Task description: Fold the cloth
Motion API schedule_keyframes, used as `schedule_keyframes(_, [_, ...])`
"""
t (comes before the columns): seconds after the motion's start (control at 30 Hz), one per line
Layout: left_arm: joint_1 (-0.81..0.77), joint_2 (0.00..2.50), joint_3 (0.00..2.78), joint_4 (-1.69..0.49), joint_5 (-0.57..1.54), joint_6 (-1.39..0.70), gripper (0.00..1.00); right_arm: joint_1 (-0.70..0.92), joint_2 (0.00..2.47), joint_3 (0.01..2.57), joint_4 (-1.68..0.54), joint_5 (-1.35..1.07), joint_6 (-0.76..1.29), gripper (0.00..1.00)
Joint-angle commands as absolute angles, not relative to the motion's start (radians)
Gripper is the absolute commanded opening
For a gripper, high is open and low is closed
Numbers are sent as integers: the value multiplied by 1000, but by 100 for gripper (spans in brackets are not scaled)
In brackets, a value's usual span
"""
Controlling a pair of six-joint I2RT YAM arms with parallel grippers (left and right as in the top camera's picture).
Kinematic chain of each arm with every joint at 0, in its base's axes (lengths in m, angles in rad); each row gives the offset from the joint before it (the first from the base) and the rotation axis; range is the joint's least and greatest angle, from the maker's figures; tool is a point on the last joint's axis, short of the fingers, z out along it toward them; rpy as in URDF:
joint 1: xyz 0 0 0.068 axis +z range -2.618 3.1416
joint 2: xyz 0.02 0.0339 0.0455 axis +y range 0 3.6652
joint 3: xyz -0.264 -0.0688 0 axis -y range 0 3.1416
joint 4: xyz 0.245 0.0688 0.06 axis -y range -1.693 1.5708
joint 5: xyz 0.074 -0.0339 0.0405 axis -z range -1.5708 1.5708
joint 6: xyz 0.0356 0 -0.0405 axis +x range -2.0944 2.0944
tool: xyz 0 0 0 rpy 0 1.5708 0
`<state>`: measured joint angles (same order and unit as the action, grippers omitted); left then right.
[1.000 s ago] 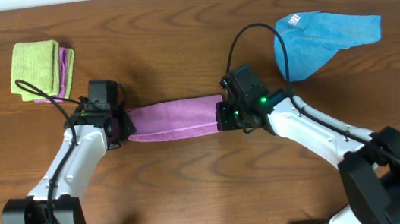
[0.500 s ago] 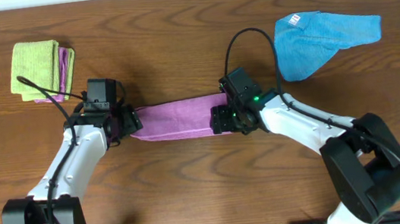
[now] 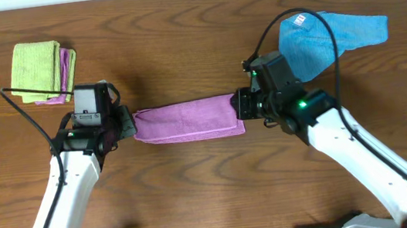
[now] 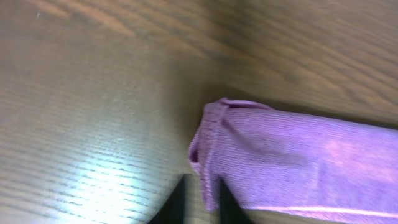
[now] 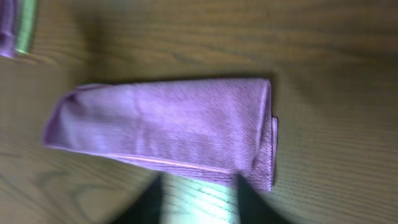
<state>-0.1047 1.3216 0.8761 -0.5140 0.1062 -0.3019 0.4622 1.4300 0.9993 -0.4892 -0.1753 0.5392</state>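
Observation:
The mauve-purple cloth [image 3: 185, 121] lies on the table as a long folded strip, left to right. My left gripper [image 3: 123, 125] is at its left end. In the left wrist view the cloth's curled end [image 4: 208, 140] sits just ahead of the left gripper [image 4: 204, 208], whose fingers stand narrowly apart with wood showing between them. My right gripper [image 3: 240, 108] is at the strip's right end. In the right wrist view the cloth [image 5: 168, 127] lies flat ahead of the right gripper [image 5: 198, 202], which is slightly open and holds nothing.
A bright blue cloth [image 3: 331, 40] lies crumpled at the back right, close behind the right arm. A folded light green cloth [image 3: 34, 68] sits on a pink one [image 3: 68, 72] at the back left. The table's far edge runs along the top.
Both grippers have risen above the strip's ends. The cloth now rests flat and a little longer on the table.

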Motion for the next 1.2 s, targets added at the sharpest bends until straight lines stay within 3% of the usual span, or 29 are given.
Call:
schedule_keyframes(0.0, [-108, 1331, 892, -506, 174, -291, 6, 458, 1406, 1002, -493, -168, 533, 1])
schedule_keyframes(0.73, [-180, 1742, 892, -429, 178, -340, 6, 459, 1640, 1002, -453, -161, 506, 2])
schedule_keyframes(1.17, [-180, 1754, 892, -437, 208, -340, 6, 483, 1780, 1002, -351, -157, 446, 2])
